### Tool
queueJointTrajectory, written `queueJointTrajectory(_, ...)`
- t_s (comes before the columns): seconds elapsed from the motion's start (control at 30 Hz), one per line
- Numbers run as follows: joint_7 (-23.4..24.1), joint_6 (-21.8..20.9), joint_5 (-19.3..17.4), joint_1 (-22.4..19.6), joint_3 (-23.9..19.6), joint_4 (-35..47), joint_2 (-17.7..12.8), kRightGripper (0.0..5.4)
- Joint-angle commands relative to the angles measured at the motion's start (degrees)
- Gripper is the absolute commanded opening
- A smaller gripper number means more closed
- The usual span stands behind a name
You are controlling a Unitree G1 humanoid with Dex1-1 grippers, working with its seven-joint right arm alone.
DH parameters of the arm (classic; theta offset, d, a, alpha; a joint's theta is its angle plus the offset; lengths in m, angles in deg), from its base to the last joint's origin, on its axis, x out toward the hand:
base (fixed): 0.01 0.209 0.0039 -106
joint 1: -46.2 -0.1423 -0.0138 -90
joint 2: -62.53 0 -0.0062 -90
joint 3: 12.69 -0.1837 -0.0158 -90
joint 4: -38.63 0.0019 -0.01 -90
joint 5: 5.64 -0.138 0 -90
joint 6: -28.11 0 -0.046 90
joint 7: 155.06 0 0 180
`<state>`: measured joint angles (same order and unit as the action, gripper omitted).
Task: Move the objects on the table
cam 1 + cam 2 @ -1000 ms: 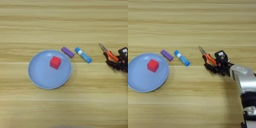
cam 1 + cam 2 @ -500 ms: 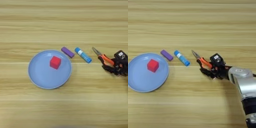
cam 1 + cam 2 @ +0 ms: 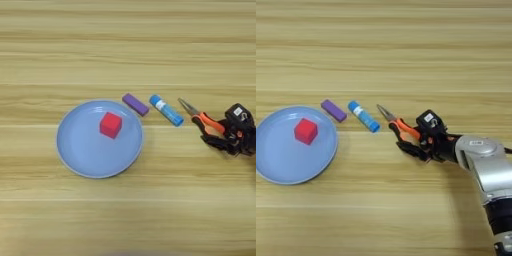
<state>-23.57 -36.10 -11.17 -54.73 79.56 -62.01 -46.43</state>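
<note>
I've got the end effector clamped on the orange-handled pliers, nose just right of the blue glue stick, so pushing further toward the plate probably knocks that tube rolling across the tabletop.

1. Showed one arm only, the right, with a rounded silver forearm of smooth, glossy metal look.
2. Darkened lower down into a black, ribbed-looking segment near the picture's bottom edge.
3. Ended in a black right gripper with two black fingers.
4. Carried a small black block with a white marking on top of the wrist.
</note>
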Motion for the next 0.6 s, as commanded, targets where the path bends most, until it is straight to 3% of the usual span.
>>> queueJointTrajectory(0.03,0.27,1.23,1.28,0.26,1.16,0.3,-1.82,3.43)
queueJointTrajectory(0.13,0.31,1.23,1.31,0.29,1.19,0.31,-1.82,3.43)
queueJointTrajectory(0.27,0.35,1.07,1.31,0.28,1.17,0.32,-1.74,4.1)
queueJointTrajectory(0.6,0.8,0.19,0.91,-0.05,0.84,1.59,-0.82,5.02)
